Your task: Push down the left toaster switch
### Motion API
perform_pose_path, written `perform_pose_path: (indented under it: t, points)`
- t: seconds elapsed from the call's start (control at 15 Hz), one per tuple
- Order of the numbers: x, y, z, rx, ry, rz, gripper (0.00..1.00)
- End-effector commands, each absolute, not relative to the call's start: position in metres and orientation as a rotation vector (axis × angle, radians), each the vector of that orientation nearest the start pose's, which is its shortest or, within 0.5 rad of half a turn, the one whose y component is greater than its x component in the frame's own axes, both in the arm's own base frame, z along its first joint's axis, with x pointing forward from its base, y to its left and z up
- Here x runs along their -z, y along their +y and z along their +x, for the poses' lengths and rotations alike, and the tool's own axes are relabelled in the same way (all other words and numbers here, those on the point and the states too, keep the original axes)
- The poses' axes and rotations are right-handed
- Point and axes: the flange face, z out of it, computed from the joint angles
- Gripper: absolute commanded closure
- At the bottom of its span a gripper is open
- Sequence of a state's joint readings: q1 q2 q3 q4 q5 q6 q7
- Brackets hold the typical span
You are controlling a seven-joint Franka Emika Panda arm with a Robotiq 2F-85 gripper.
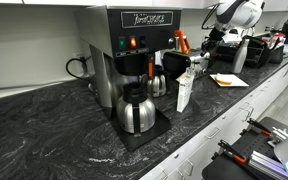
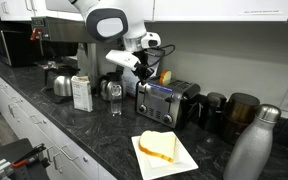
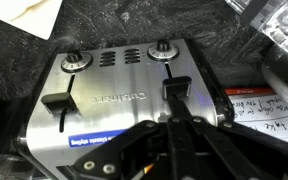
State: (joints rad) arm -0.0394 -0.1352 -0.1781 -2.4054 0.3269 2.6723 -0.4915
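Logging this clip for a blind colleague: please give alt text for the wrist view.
Close-up of the toaster and its steel face, with two knobs above two black levers. The dark gripper enters from the bottom edge, its tip near the picture's right-hand lever; its jaws cannot be made out. Dark stone counter lies around.

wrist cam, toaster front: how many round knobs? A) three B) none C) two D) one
C: the toaster has one knob above one lever and a second knob above the other lever.
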Motion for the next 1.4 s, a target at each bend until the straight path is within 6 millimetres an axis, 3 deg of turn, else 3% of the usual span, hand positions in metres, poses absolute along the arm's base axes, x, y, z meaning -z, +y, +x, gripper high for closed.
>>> perform_pose_path:
  t: [0.0,0.33,0.87,1.33]
  points:
    - [-0.406,-0.119,0.501,0.73,-0.025,-2.952,1.0]
    - [-0.399,-0.117,0.505,0.732,-0.069,-2.92,1.0]
    - [-0.387,-0.124,0.527,0.72,-0.155,-2.941,1.0]
    - [-0.384,-0.121,0.53,0.711,-0.245,-2.939,1.0]
